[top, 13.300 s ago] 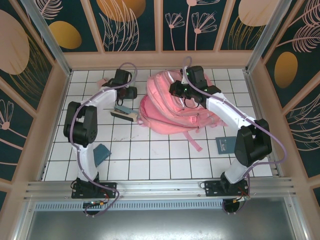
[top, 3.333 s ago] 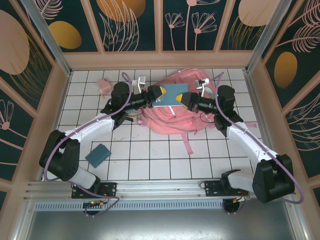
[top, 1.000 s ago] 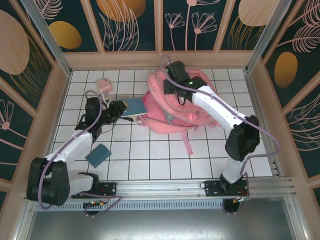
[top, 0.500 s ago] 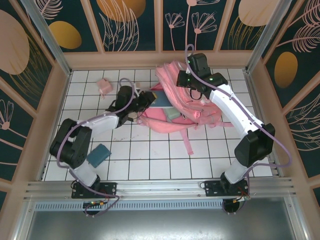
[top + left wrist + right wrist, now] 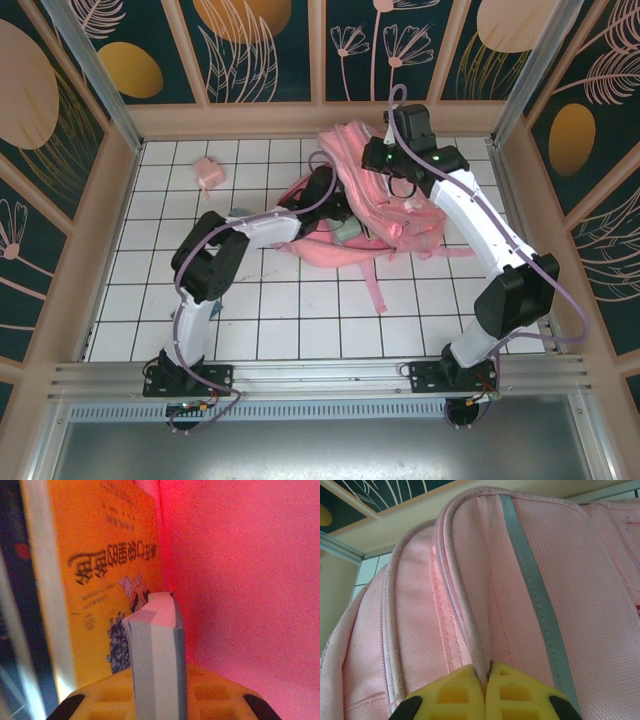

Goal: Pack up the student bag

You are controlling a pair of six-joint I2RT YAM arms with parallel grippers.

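Top external view: white tiled table (image 5: 300, 320), dark floral walls (image 5: 270, 50), one pink backpack (image 5: 405, 215) at back, one small box (image 5: 208, 173). Right gripper (image 5: 486, 679) pinches its seam; left gripper (image 5: 155, 677), inside, clamps seemingly a book (image 5: 152, 630).

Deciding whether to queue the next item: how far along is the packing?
Done: an orange-covered book stands inside the large pink fabric backpack. In hand: the right pincer is shut on the backpack's top seam, holding it up, while the left pincer, inside, grips a thin grey-blue flat item by its edge. Left: release that item; the small pink box lies on the white tiled table.
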